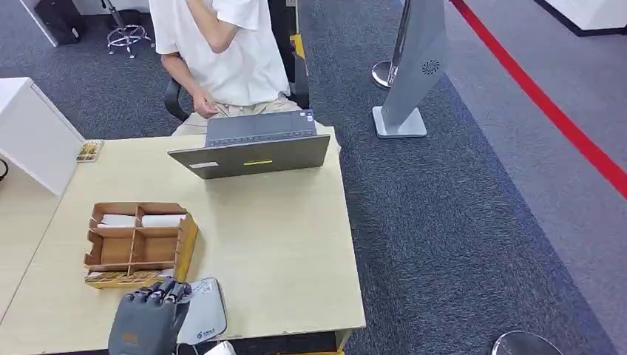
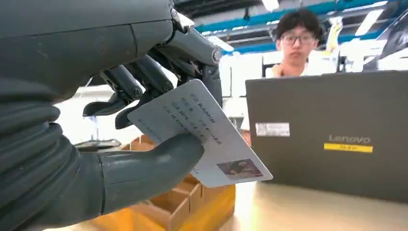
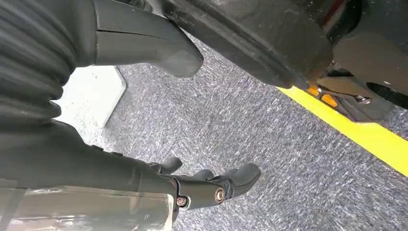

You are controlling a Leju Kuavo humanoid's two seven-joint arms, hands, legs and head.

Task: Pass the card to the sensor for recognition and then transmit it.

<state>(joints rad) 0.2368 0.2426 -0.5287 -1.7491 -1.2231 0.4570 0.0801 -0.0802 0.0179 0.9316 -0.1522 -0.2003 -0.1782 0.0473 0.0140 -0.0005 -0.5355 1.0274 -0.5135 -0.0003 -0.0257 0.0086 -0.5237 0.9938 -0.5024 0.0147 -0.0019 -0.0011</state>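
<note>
While my left hand (image 2: 115, 120) pinches the white printed ID card (image 2: 202, 134) between thumb and fingers above the grey sensor pad (image 1: 203, 314) on the worktop, recognition seems underway (right hand (image 3: 192, 185) hangs empty, fingers loosely apart); next, pass it on.

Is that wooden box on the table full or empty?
Mostly empty. The box holds white rolls in its two far compartments; the middle compartments show bare wood.

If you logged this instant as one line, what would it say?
left hand: holds card | right hand: empty, over carpet | card reader: on table, beside left hand
</note>
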